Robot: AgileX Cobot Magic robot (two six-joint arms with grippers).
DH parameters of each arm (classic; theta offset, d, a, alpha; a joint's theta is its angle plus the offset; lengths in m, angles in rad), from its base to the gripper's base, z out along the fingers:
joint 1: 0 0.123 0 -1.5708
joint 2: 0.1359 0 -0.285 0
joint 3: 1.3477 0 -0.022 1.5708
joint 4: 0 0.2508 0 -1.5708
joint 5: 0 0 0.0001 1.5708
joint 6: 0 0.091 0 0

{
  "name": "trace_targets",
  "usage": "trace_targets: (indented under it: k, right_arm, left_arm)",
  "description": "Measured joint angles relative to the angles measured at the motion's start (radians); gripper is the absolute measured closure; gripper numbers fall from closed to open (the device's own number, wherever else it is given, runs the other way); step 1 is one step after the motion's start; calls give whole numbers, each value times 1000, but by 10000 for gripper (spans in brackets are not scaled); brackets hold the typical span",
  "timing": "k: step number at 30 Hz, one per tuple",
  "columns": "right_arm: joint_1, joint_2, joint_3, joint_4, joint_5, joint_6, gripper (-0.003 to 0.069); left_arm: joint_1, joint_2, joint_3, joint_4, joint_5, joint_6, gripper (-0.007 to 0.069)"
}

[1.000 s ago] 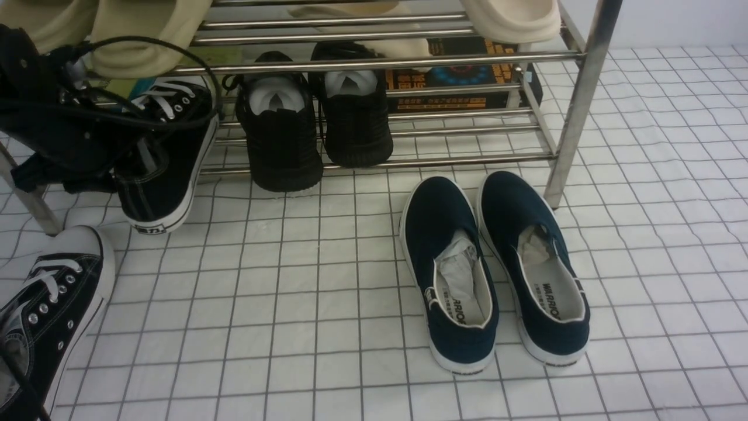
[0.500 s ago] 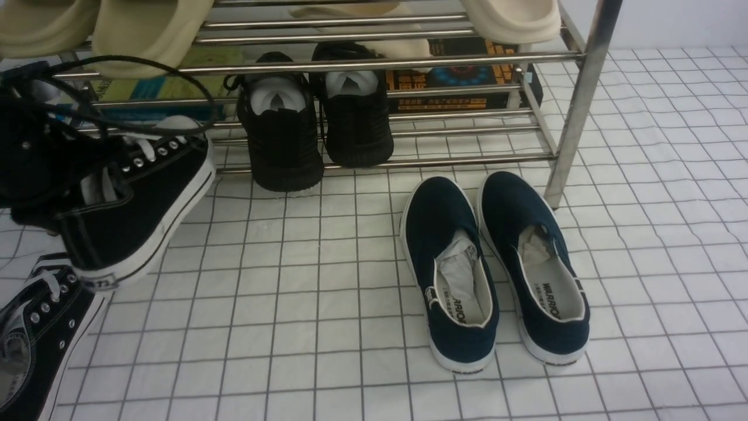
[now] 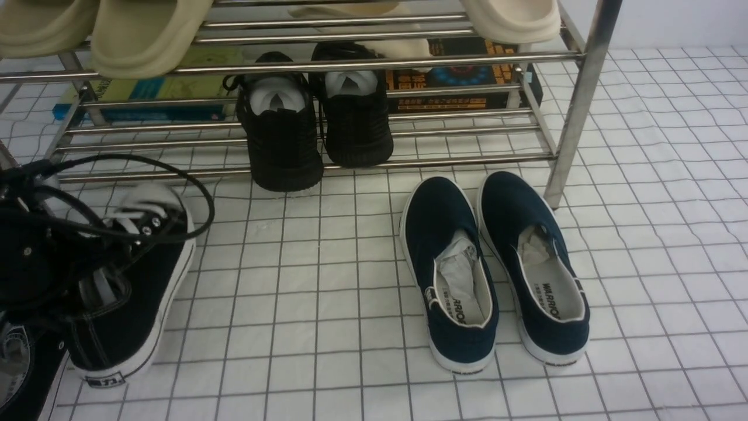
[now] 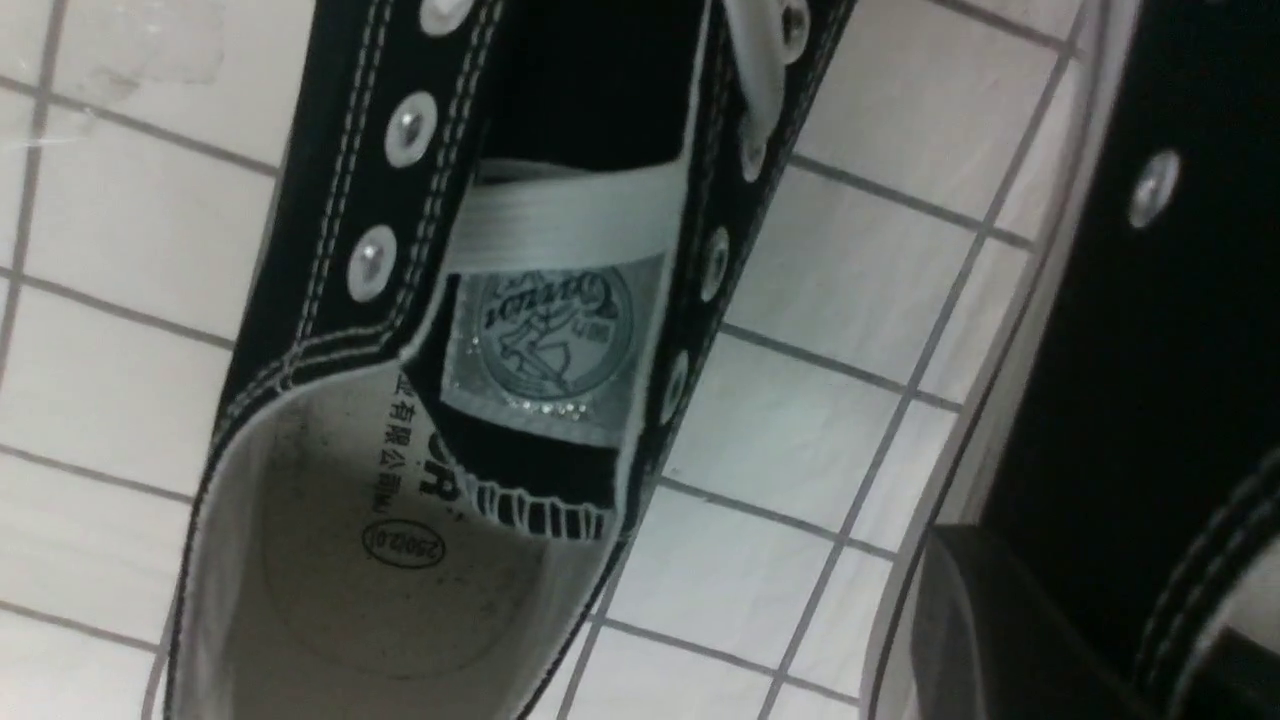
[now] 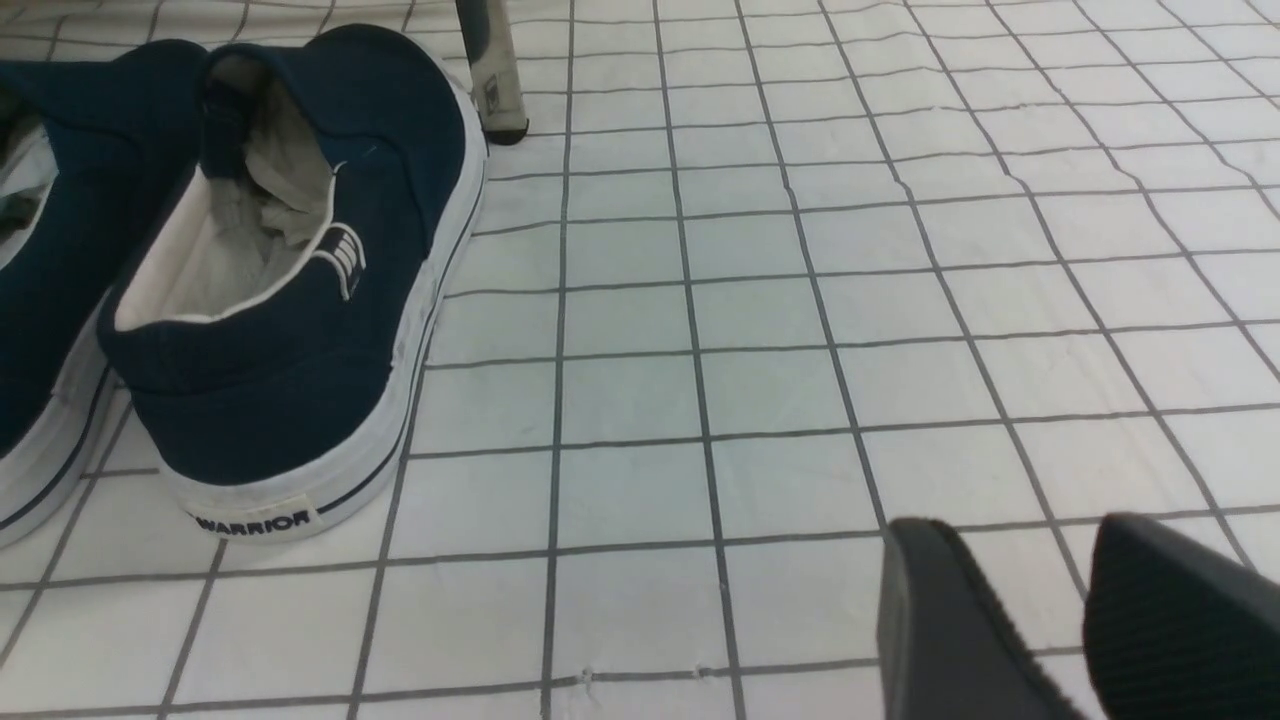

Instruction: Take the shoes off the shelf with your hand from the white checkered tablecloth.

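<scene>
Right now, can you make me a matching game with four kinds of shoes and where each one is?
Shoes:
1 lace-up sneaker, heel label showing
2 navy slip-ons
3 black knit sneakers
4 cream slippers

Places:
A on the lowest bars of the shelf
B on the shelf's upper bars
C gripped by the left gripper
D on the tablecloth, by the shelf's right leg

Pairs: 1-C, 2-D, 3-A, 4-B

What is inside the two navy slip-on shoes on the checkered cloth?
Both navy slip-ons hold crumpled pale paper stuffed toward the toe, and a light insole printed WARRIOR shows at the heel. How far the paper reaches into the toes is covered.
</scene>
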Motion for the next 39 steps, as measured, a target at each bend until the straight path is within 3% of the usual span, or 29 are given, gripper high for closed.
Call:
trace_targets:
  k: [6, 11, 15, 19, 21, 24, 27, 29, 30, 31, 34, 39]
  right_arm:
    - [0, 0, 0, 0, 0, 0, 420]
    - [0, 0, 0, 0, 0, 0, 420]
    - [0, 0, 0, 0, 0, 0, 420]
    - [0, 0, 0, 0, 0, 0, 420]
    - [0, 0, 0, 0, 0, 0, 420]
    - [0, 0, 0, 0, 0, 0, 420]
    - [0, 0, 0, 0, 0, 0, 420]
    - [0, 0, 0, 0, 0, 0, 420]
    - [0, 0, 0, 0, 0, 0, 420]
    - [0, 0, 0, 0, 0, 0, 420]
    - [0, 0, 0, 0, 0, 0, 420]
    - [0, 0, 0, 0, 0, 0, 420]
  left_arm:
    - [0, 0, 2, -16, 12, 0, 524]
    - [0, -22, 2, -27, 50, 15, 375]
    - [0, -83, 2, -27, 72, 65, 333]
    - [0, -225, 2, -26, 124, 116, 391]
    - [0, -352, 11, -36, 191, 167, 493]
    - [0, -460, 52, -58, 200, 222, 569]
    - [0, -626, 168, -108, 103, 298, 618]
    - [0, -749, 283, -140, -53, 322, 623]
    - [0, -852, 387, -161, -202, 327, 623]
    - [0, -862, 398, -162, -202, 327, 623]
    - [0, -1020, 563, -178, -435, 330, 623]
    - [0, -1135, 686, -173, -548, 330, 623]
